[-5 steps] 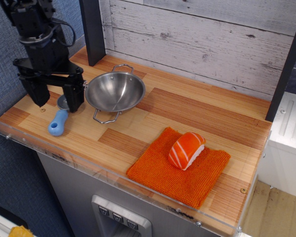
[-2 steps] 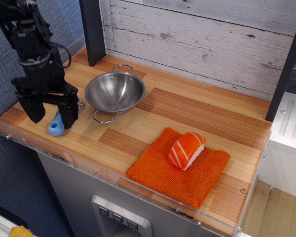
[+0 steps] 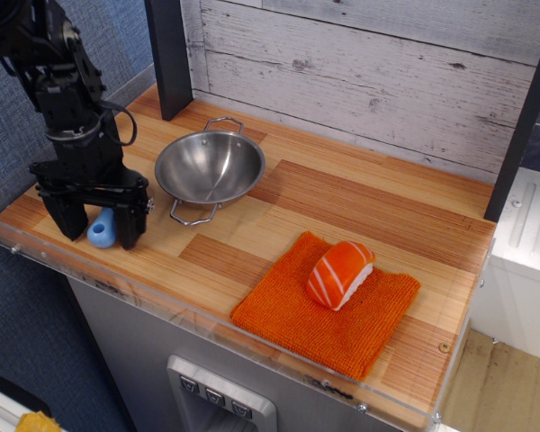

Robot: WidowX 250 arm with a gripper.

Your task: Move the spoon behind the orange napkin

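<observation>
The spoon (image 3: 102,229) lies at the front left of the wooden counter; only the end of its light-blue handle shows, the grey bowl is hidden behind the gripper. My black gripper (image 3: 100,230) is lowered over it, open, with one finger on each side of the handle, down near the counter. The orange napkin (image 3: 297,310), a knitted square, lies at the front right, far from the gripper.
A two-handled steel bowl (image 3: 210,168) stands just right of the gripper. A salmon sushi toy (image 3: 339,273) sits on the napkin's far part. A black post (image 3: 169,54) stands at the back left. A clear acrylic lip (image 3: 162,301) runs along the counter's front edge.
My gripper has come down and slightly forward, from above the spoon's bowl end to astride the blue handle. The spoon has not visibly moved.
</observation>
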